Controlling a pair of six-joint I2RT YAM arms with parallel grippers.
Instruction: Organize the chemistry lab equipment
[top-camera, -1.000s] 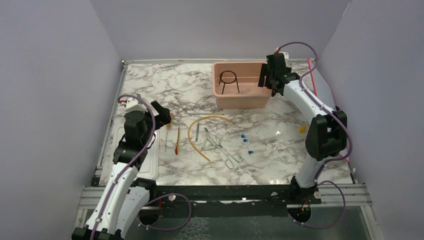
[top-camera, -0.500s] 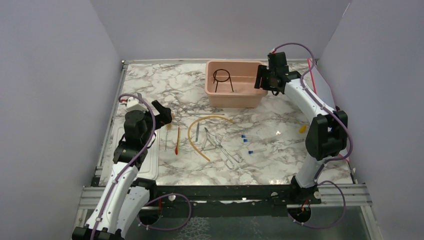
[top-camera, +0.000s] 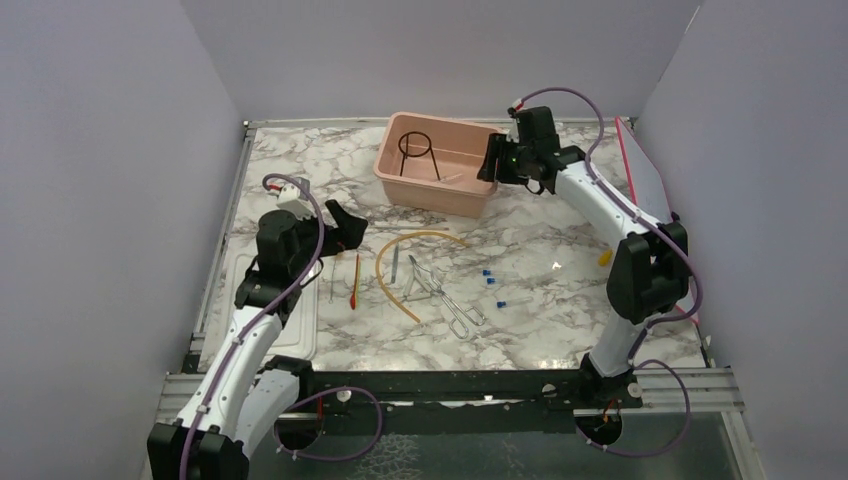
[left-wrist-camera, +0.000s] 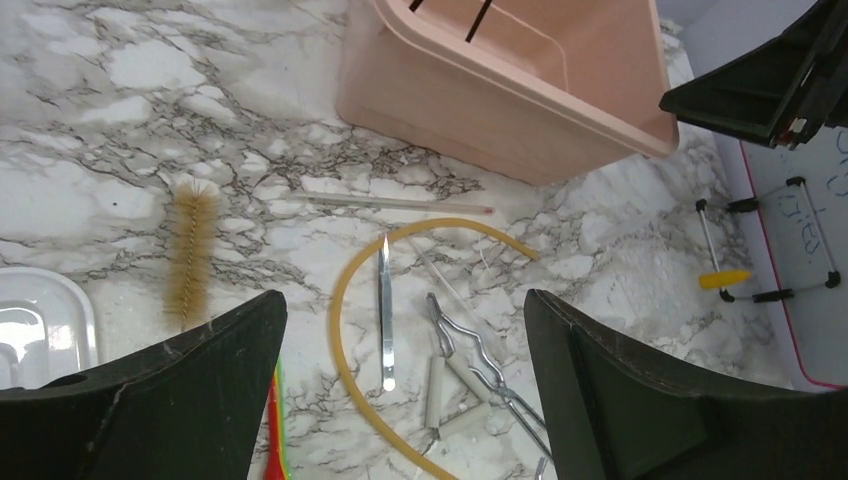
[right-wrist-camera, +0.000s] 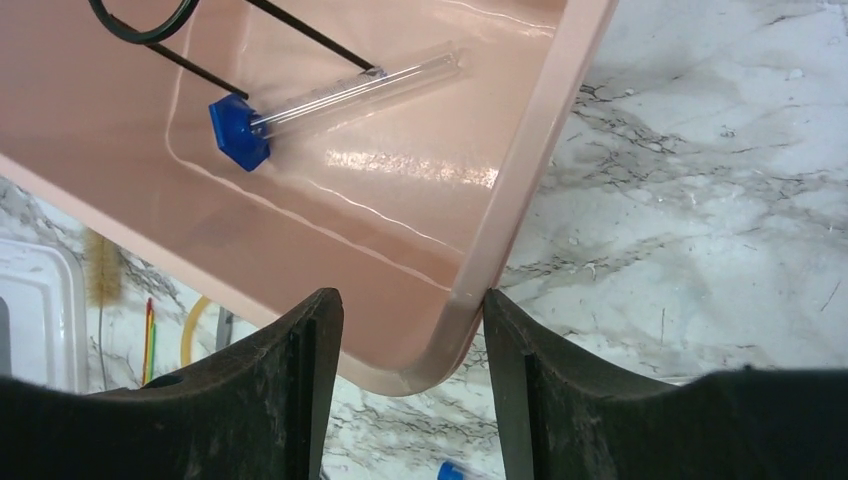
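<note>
Lilac walls box in a marble table (top-camera: 560, 215) where most of the lab gear lies loose in the middle of the top view. Only the stand (top-camera: 417, 155) and a blue-capped glass tube (right-wrist-camera: 330, 95) sit in the tub (top-camera: 440, 195), which rests askew at the upper centre.

From where I stand, the right claw (right-wrist-camera: 410, 340) is the worry. Its jaws stand apart astride one corner of the tub wall, the outer finger against the wall and a gap showing on the inner side. A hold that far off centre could let the tub pivot, or slip free if it is pulled or lifted. A jolt could topple the stand or send the glass tube rolling against the wall. If the tub slides toward the middle, its near edge could sweep the white stick (left-wrist-camera: 390, 203) lying just below it.

The left claw (top-camera: 345, 228) hangs wide apart over the clutter, gripping nothing. Below it the hose (left-wrist-camera: 342, 310) curves around the spatula (left-wrist-camera: 386, 310), and the tongs (left-wrist-camera: 470, 360) lie just beside both. A careless close could catch two things at once, or snag the springy hose and drag its neighbours along. The red rod (top-camera: 355, 282) and the brush (left-wrist-camera: 190, 245) lie at centre left, near the lid (top-camera: 300, 330). The blue bits (top-camera: 488, 275) sit apart at centre right, small enough to be flicked away.

Both claws are working toward the same stretch of table, so a wide swing could bring them together.
</note>
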